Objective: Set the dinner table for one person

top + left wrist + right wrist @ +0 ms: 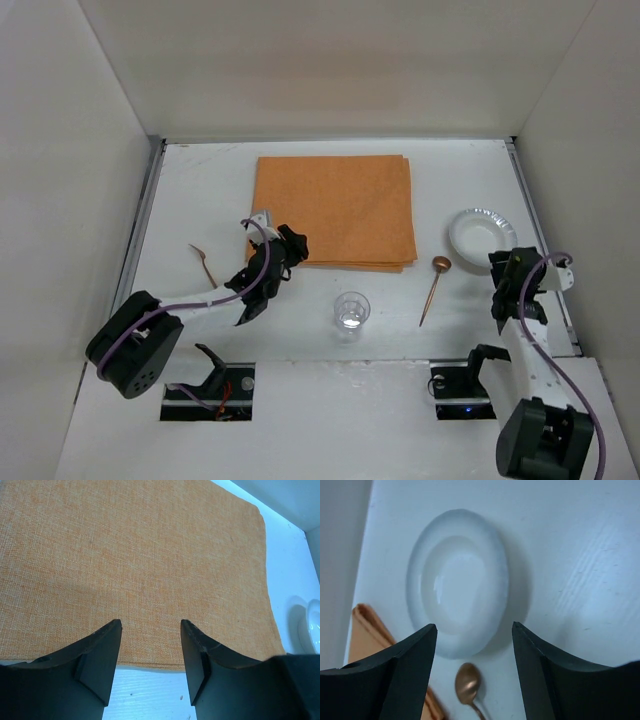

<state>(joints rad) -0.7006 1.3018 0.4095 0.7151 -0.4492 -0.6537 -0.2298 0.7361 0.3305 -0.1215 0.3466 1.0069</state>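
First, from above, note the table (200,180) under everything: cloth (335,210) far-middle, plate (482,232) to its right, spoon (435,288), glass (351,310) and fork (203,262) nearer. Find the left gripper (288,248) at the cloth's near-left corner and the right gripper (505,268) near the plate.

From the left wrist, see open, empty jaws over the cloth's near edge. Probably best to drop low and pinch only the hem.

From the right wrist, see open, empty jaws framing the plate. Likely wise to take its near rim squarely, clear of the spoon.
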